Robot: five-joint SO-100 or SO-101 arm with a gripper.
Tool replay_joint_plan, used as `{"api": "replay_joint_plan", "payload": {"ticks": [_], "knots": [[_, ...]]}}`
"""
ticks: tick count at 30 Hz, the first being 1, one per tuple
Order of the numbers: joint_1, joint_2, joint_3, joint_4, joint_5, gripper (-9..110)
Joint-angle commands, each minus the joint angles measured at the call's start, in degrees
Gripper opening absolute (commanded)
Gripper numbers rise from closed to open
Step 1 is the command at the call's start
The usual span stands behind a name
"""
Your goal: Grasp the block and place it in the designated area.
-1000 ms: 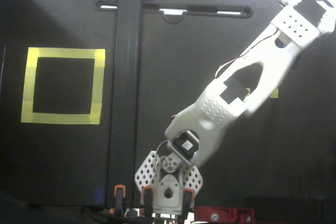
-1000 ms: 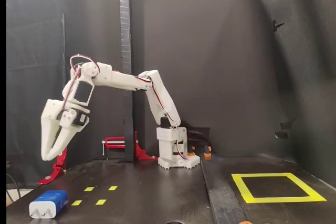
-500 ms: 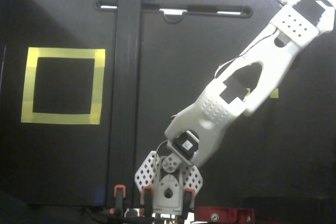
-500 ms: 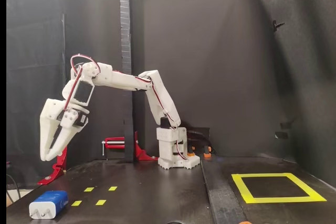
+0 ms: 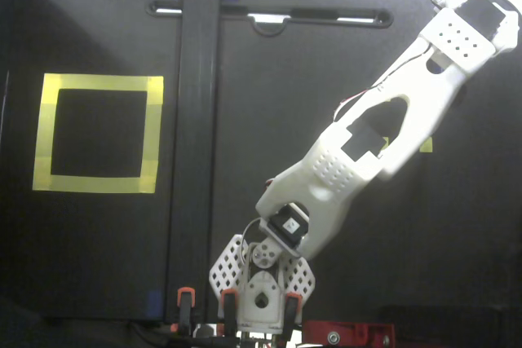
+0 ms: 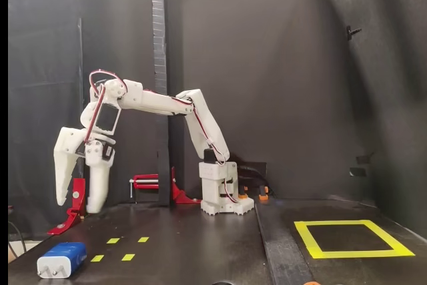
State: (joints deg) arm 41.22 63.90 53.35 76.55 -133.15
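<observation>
Legible markings: none.
No text, label, brand, number or sign can be read in either fixed view. The white arm [image 6: 153, 101], the blue block [image 6: 61, 259] and the black worktop [image 6: 200, 245] carry no readable print. The yellow tape square [image 5: 96, 133] and the small yellow tape marks [image 6: 120, 248] are plain outlines without characters. A small pale patch on a motor [image 5: 289, 225] at the arm's base is too blurred to read.
</observation>
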Motion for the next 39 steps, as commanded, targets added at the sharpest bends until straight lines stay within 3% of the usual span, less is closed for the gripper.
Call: {"api": "replay_joint_plan", "payload": {"ticks": [1, 39], "knots": [[0.8, 1.6, -2.6, 0.1, -1.1, 42], [2.7, -14.4, -2.6, -12.4, -1.9, 42]]}}
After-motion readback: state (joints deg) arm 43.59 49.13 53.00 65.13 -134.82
